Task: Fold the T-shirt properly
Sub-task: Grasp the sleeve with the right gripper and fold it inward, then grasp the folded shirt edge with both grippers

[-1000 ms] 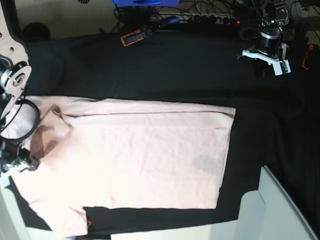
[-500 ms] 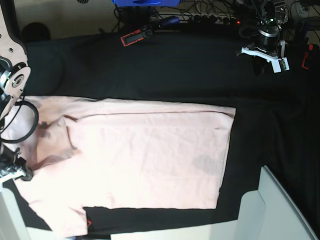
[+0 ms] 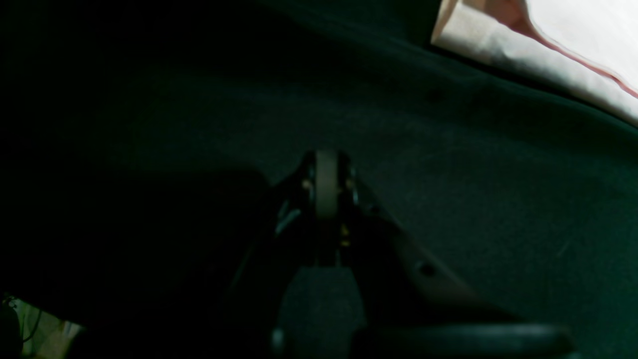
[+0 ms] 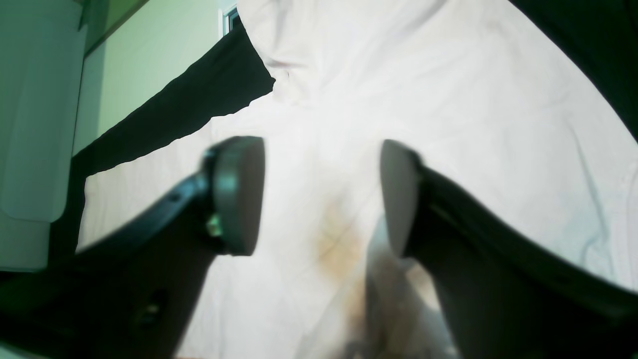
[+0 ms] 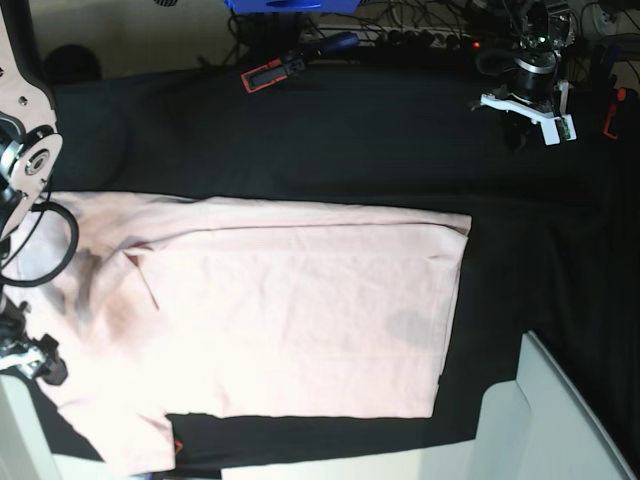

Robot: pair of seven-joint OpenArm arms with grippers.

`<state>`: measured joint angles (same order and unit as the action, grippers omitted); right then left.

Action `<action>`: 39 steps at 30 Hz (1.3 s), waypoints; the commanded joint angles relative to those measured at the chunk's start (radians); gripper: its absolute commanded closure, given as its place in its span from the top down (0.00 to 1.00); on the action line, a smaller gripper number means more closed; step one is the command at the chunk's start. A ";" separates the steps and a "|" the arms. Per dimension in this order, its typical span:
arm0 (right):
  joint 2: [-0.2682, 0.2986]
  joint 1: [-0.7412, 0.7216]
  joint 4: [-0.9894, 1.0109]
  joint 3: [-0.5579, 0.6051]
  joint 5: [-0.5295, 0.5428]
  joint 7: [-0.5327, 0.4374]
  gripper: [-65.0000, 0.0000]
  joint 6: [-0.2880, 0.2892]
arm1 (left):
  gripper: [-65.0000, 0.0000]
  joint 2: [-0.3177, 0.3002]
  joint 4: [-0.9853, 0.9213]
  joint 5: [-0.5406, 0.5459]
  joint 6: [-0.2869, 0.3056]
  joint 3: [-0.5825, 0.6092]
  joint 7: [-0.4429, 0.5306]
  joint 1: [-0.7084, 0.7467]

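Observation:
The pale pink T-shirt (image 5: 290,310) lies flat, plain side up, on the black table cloth (image 5: 350,140), with one sleeve spread at the left end. My right gripper (image 5: 35,355) is at the shirt's left edge. In the right wrist view it (image 4: 319,194) is open and empty, with both pads (image 4: 239,194) held above the shirt (image 4: 448,99). My left gripper (image 5: 518,132) is far off at the back right. In the left wrist view it (image 3: 326,184) is shut and empty over bare black cloth, and a corner of the shirt (image 3: 548,45) shows at the top right.
A red and black tool (image 5: 265,75) and cables lie along the back edge, with a blue object (image 5: 290,5) behind them. A red item (image 5: 612,110) is at the far right. A pale grey box (image 5: 560,420) stands at the front right corner.
My right gripper has drawn back toward the front left edge. The sleeve that lay folded in over the shirt is still not spread flat. My left gripper has shifted slightly farther back.

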<state>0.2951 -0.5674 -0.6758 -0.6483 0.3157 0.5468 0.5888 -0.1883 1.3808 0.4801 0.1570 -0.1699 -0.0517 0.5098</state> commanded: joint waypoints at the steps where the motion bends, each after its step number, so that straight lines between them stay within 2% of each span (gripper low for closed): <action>1: 0.017 -0.029 -0.014 -0.003 0.024 -0.026 0.68 0.006 | 0.00 -0.010 0.015 0.007 0.002 -0.004 0.025 0.005; 4: 0.017 -0.004 -0.019 -0.003 0.026 -0.026 0.84 0.006 | 0.00 -0.010 0.021 0.007 0.002 -0.003 0.025 0.005; 10: 0.017 0.085 -0.022 -0.003 0.026 0.019 0.85 0.013 | 0.04 -0.010 0.070 0.007 0.003 -0.003 0.023 -0.003; 12: 0.017 0.125 -0.022 -0.003 0.026 0.040 0.85 0.027 | 0.14 -0.010 0.111 0.007 0.003 -0.003 0.022 -0.004; 15: 0.013 0.209 -0.100 -0.003 0.026 0.065 0.85 0.095 | 0.41 -0.010 0.153 0.010 0.003 -0.003 0.022 -0.033; 16: -0.004 0.237 -0.138 -0.003 0.026 0.077 0.85 0.109 | 0.49 -0.010 0.151 0.012 0.003 -0.003 0.022 -0.046; 18: -0.029 0.292 -0.229 -0.003 0.026 0.095 0.85 0.109 | 0.58 -0.010 0.131 0.012 0.003 -0.003 0.022 -0.078; 21: -0.069 0.392 -0.394 -0.003 0.026 0.108 0.85 0.109 | 0.60 -0.009 0.085 0.013 0.003 0.000 0.022 -0.133; 27: -0.130 0.534 -0.609 0.000 0.026 0.108 0.85 0.109 | 0.60 -0.009 -0.011 0.012 0.003 0.102 0.022 -0.247; 33: -0.139 0.579 -0.623 -0.001 0.024 0.108 0.85 0.109 | 0.60 -0.007 -0.028 0.015 0.003 0.192 0.022 -0.316; 39: -0.139 0.590 -0.628 -0.001 0.024 0.108 0.85 0.109 | 0.59 0.026 -0.080 0.010 0.003 0.197 0.022 -0.342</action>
<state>0.1425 0.0364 -1.2808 -0.6472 0.3187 0.6758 0.6910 -0.1535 1.2877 0.4896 0.1570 0.0307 -0.0559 0.1738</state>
